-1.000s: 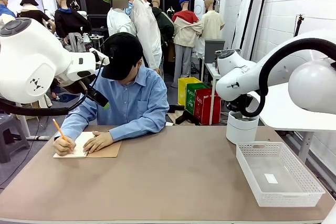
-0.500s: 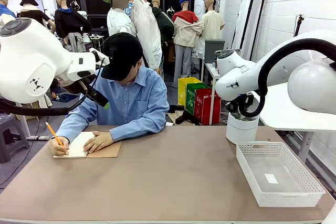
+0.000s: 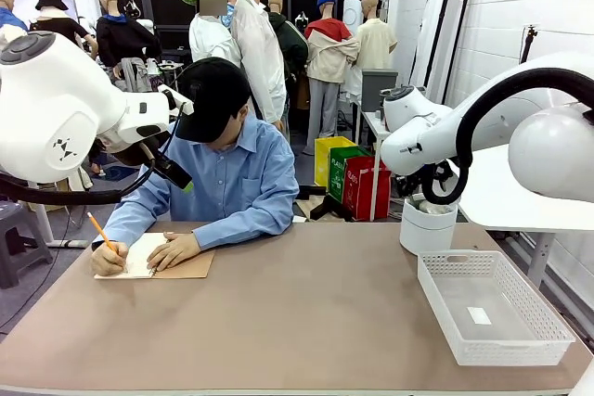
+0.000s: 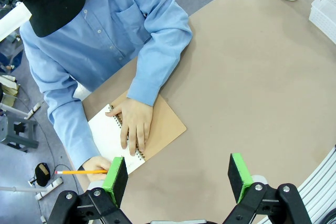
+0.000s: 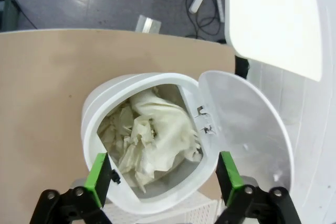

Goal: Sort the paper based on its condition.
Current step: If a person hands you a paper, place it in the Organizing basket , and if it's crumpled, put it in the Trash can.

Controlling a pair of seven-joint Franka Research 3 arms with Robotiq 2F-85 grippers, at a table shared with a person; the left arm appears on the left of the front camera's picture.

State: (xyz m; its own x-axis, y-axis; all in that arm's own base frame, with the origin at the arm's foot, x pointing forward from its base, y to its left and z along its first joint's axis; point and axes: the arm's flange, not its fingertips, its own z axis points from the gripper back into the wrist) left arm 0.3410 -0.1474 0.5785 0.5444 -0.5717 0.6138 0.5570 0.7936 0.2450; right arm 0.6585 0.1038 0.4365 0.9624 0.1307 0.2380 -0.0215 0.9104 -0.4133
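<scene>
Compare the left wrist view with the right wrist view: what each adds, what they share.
Left wrist view: a person's hand flat on the notebook, a pencil beside it, past the open left tool. Right wrist view: crumpled paper inside the bin, its lid swung open, below the open right tool. Both: the brown table, the white bin and the mesh basket.

One pad (image 4: 116,178) of the left pincer (image 4: 177,163) half hides the person's writing hand (image 4: 95,164); beyond the right pincer (image 5: 162,161), the bin rim (image 5: 92,113) covers some crumpled paper (image 5: 152,140).
</scene>
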